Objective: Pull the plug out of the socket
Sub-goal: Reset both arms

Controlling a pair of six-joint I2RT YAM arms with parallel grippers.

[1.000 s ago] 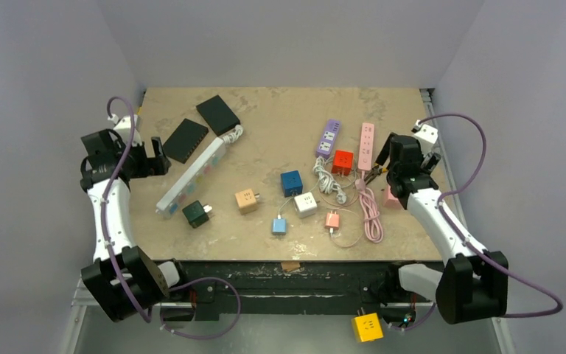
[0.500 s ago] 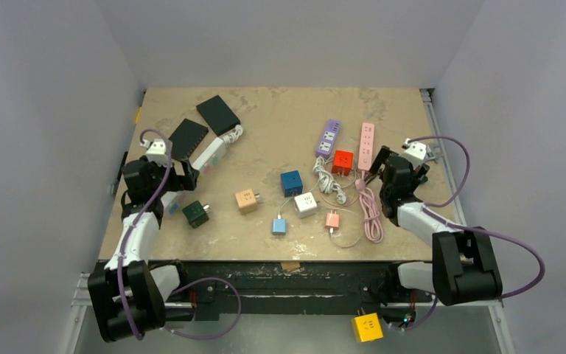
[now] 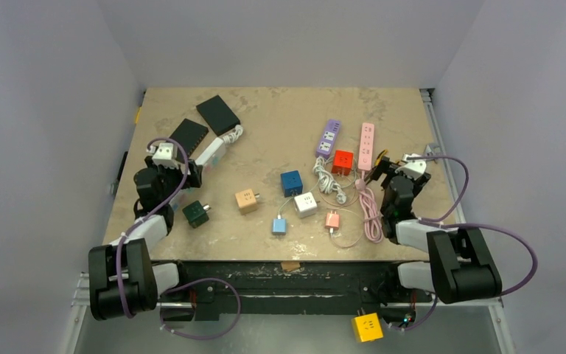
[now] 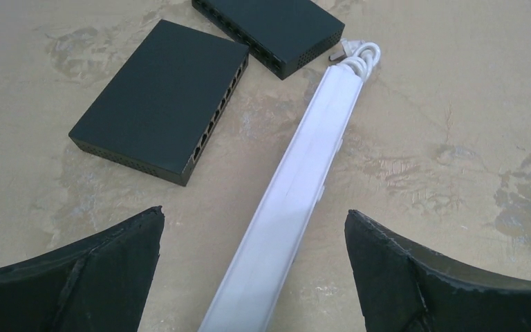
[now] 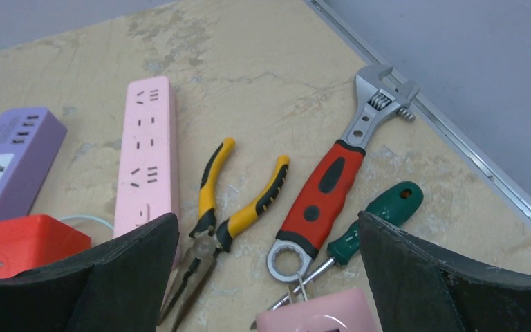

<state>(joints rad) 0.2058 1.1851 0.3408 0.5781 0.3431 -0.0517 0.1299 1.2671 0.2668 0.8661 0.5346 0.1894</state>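
Our left gripper (image 4: 254,218), open, hangs over the white strip (image 4: 304,166), and our right gripper (image 5: 267,220), open, has the red plug (image 5: 21,242), loose beside the purple strip (image 5: 7,162), to its left.

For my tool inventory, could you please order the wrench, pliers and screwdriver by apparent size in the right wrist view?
1. wrench
2. pliers
3. screwdriver, slimmer, though about as long as the pliers, so these two are close.
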